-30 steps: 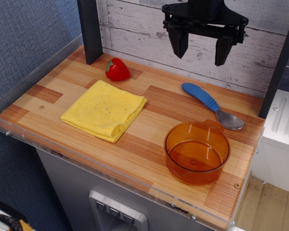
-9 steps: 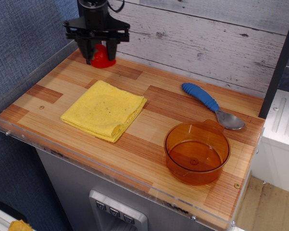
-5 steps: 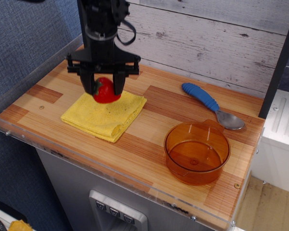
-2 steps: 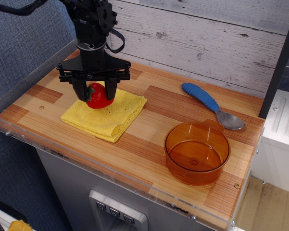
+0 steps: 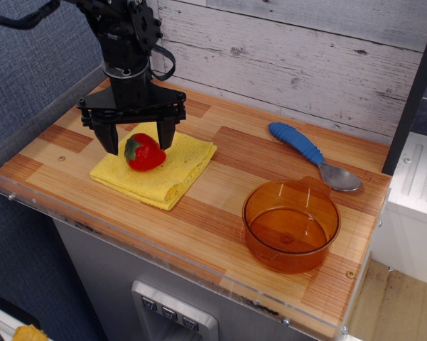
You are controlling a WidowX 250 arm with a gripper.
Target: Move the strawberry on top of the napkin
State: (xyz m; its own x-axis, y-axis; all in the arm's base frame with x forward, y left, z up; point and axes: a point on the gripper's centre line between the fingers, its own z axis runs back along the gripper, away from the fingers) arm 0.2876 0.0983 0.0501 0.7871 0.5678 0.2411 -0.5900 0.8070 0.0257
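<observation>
The red strawberry (image 5: 143, 152) with its green cap lies on the yellow napkin (image 5: 172, 173), near the napkin's middle. My gripper (image 5: 137, 141) is open, straddling the strawberry from above. One finger stands to its left and one to its right, both apart from it. The napkin lies flat at the left of the wooden tabletop.
An orange bowl (image 5: 291, 224) stands at the front right. A blue-handled spoon (image 5: 312, 155) lies behind it. A clear plastic rim (image 5: 28, 117) lines the table's left and front edges. A white plank wall (image 5: 305, 57) stands behind.
My gripper carried the strawberry from the back left corner over the napkin and lowered it. The fingers have now spread apart and the strawberry rests on the napkin.
</observation>
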